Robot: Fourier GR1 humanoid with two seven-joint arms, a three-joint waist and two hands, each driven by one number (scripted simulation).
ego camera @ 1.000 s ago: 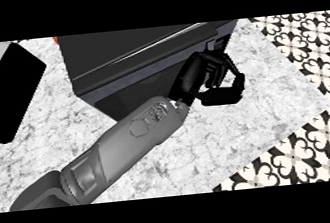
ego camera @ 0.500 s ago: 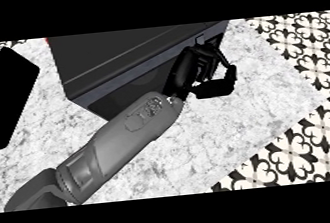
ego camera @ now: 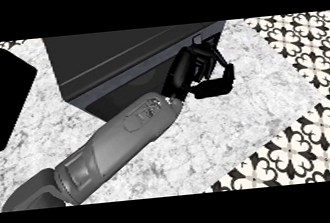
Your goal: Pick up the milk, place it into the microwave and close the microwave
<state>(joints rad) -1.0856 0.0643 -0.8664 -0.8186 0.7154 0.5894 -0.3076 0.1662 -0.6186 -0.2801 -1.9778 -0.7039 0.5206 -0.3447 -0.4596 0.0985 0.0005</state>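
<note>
Door (ego camera: pixel 131 76) just ahead of relaxed, empty fingers (ego camera: pixel 200 62) of hand (ego camera: pixel 194 73); milk unseen. Best pushed flat and steadily until shut.

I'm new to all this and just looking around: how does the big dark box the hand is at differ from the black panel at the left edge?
The microwave stands as a bulky box with visible top and front faces; the black panel looks flat. The microwave sits at the counter's middle with a hand against it; nothing touches the panel, which is cut off by the view's left edge. Both are dark, straight-edged and sit on the marbled counter.
</note>
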